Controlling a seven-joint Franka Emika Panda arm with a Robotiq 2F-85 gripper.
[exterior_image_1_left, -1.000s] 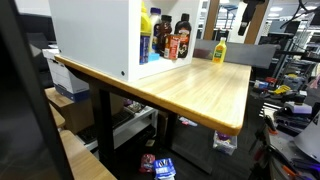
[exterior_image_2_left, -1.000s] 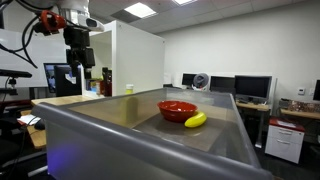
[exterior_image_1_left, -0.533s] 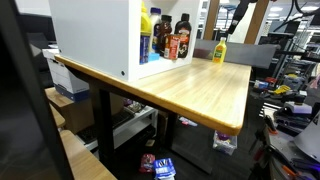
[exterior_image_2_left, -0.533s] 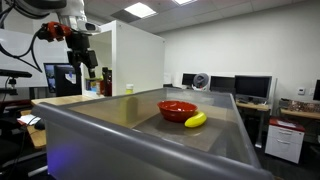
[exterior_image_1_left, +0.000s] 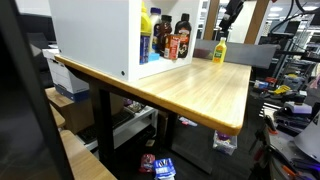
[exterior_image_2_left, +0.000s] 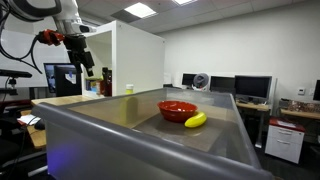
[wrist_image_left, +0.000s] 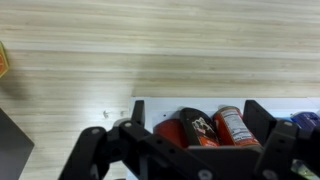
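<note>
My gripper (wrist_image_left: 200, 114) stands open with nothing between its fingers. It hangs high above the wooden table (wrist_image_left: 160, 45), looking down at the open front of a white cabinet (wrist_image_left: 160, 103). Directly below the jaws, on the cabinet's shelf, are a dark bottle (wrist_image_left: 197, 127) and a red can (wrist_image_left: 233, 125). In an exterior view the gripper (exterior_image_1_left: 226, 22) hovers near a yellow bottle (exterior_image_1_left: 218, 50) on the table, beside the cabinet (exterior_image_1_left: 95, 35) and its bottles (exterior_image_1_left: 165, 40). From the opposite side the gripper (exterior_image_2_left: 82, 60) is left of the cabinet (exterior_image_2_left: 135, 60).
A grey bin (exterior_image_2_left: 120, 125) in the foreground holds a red bowl (exterior_image_2_left: 177, 109) and a banana (exterior_image_2_left: 195, 120). The table edge (exterior_image_1_left: 225, 125) drops off to boxes and clutter on the floor. Desks with monitors (exterior_image_2_left: 250, 88) line the far wall.
The arm has swung a little toward the cabinet and tilted. The jaws stayed open and nothing was picked up.
</note>
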